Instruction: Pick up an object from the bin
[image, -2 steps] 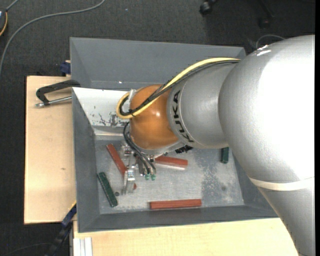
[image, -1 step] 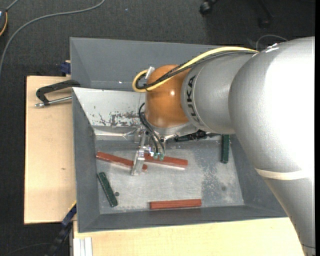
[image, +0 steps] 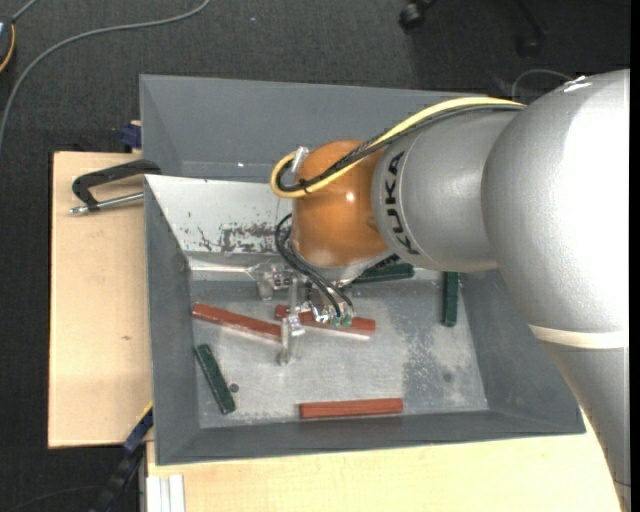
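My gripper (image: 290, 335) hangs below the arm's orange cover, low over the middle of the bin floor. It stands right over two red sticks (image: 235, 320) that lie nearly end to end across the floor from left to right; its metal tip is where their near ends meet. Whether it has hold of either stick cannot be made out. A dark green stick (image: 385, 270) pokes out from under the arm just right of the gripper.
A third red stick (image: 350, 408) lies along the near wall. One dark green stick (image: 215, 378) lies slanted at the front left, another (image: 450, 298) stands along the right side. The arm covers the bin's back right.
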